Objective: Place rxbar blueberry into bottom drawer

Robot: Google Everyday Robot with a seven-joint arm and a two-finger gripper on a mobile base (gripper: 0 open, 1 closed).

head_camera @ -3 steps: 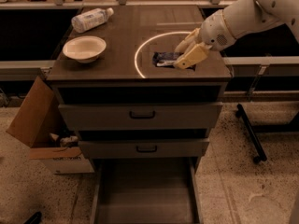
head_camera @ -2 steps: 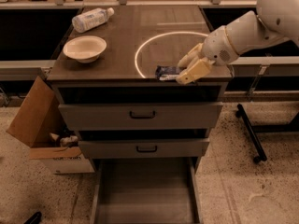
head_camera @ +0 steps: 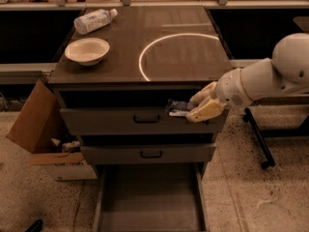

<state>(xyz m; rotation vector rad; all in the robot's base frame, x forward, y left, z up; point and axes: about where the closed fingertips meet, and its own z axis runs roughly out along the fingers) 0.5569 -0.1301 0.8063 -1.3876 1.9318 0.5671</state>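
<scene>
My gripper (head_camera: 195, 106) hangs in front of the cabinet's top drawer, at its right side, below the countertop edge. It is shut on the rxbar blueberry (head_camera: 176, 107), a dark blue glossy bar that sticks out to the left of the cream fingers (head_camera: 206, 110). The bottom drawer (head_camera: 150, 216) is pulled out wide open at the foot of the cabinet; its grey tray lies below and left of the gripper. The white arm reaches in from the right.
A white bowl (head_camera: 87, 50) and a lying clear water bottle (head_camera: 94, 20) sit on the cabinet top at the left. The two upper drawers with black handles (head_camera: 146, 119) are partly open. An open cardboard box (head_camera: 41, 129) stands left of the cabinet. A black stand leg (head_camera: 258, 139) is at right.
The gripper has carried the bar off the countertop, forward and down, to in front of the top drawer.
</scene>
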